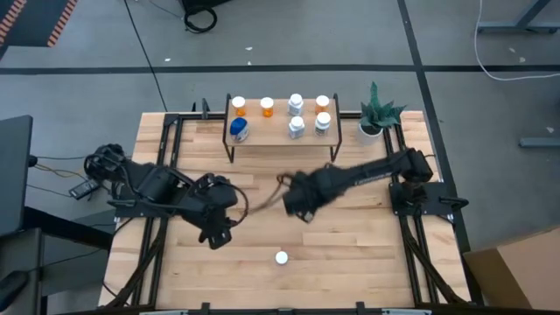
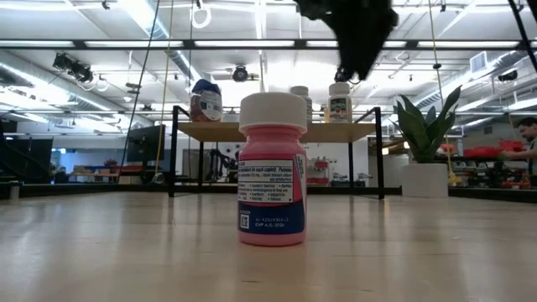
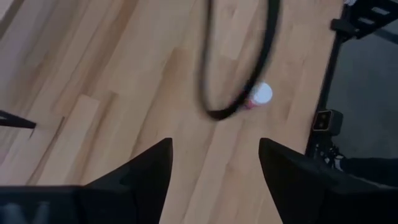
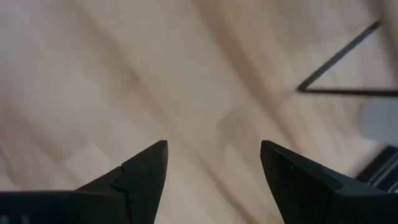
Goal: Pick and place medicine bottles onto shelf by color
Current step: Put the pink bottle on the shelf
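Observation:
A pink bottle with a white cap [image 1: 281, 257] stands upright on the wooden table near its front edge; it also shows in the low view [image 2: 272, 168] and the left wrist view [image 3: 260, 96]. The shelf [image 1: 280, 140] stands at the table's far side and holds three orange bottles [image 1: 238, 106], a blue one [image 1: 238, 129] and several white ones [image 1: 297, 127]. My left gripper [image 1: 219, 236] [image 3: 214, 146] is open and empty, to the left of the pink bottle. My right gripper [image 1: 302, 210] [image 4: 214, 149] is open and empty above bare table, between shelf and pink bottle.
A potted green plant [image 1: 378, 118] stands at the far right beside the shelf. Black frame rails [image 1: 166, 175] run along the table's left and right sides. A loose dark cable [image 3: 249, 93] hangs in front of the left wrist camera. A thin black shelf leg [image 4: 342, 68] shows ahead of my right gripper.

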Controlling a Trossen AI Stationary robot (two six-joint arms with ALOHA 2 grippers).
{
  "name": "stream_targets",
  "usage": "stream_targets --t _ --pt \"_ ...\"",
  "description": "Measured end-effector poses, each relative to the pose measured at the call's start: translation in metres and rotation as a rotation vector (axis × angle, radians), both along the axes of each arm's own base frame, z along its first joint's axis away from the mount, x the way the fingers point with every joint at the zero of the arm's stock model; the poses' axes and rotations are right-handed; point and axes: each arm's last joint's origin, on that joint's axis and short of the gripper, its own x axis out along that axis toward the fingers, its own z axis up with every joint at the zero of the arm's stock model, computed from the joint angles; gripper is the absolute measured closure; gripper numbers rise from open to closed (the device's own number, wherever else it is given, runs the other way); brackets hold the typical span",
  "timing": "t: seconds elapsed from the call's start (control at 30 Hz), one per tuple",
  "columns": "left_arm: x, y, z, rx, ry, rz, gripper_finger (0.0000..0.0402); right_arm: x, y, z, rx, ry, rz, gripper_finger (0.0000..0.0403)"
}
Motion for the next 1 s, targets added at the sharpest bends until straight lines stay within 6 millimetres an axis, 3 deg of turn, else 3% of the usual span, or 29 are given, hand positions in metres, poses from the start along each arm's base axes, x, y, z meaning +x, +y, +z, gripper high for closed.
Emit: stream_targets --t 0.13,0.27,0.5,0.63,0.8,1.0 --pt "-0.007 -0.002 0.004 -0.002 -0.017 -0.011 0.0158 -0.012 0.024 -0.017 0.031 0.014 0.067 0.0134" --pt "-0.007 -0.002 0.004 0.001 -0.018 -0.013 0.0157 -0.038 0.038 0.002 0.049 -0.142 0.106 0.0121" --pt "0.006 0.003 0.01 -0.012 -0.12 -0.02 0.0163 -0.098 0.026 0.043 0.062 -0.611 0.133 0.0118" --pt "0.021 0.01 0.014 -0.017 -0.207 -0.014 0.0163 -0.128 0.013 0.044 0.14 -0.797 0.087 0.012" --pt "0.054 0.015 -0.001 -0.058 -0.198 -0.054 0.0165 -0.159 0.008 0.021 0.229 -0.749 0.046 0.012" --pt "0.095 0.002 -0.039 -0.074 -0.108 -0.132 0.0155 -0.172 0.018 0.001 0.344 -0.572 0.101 0.012"
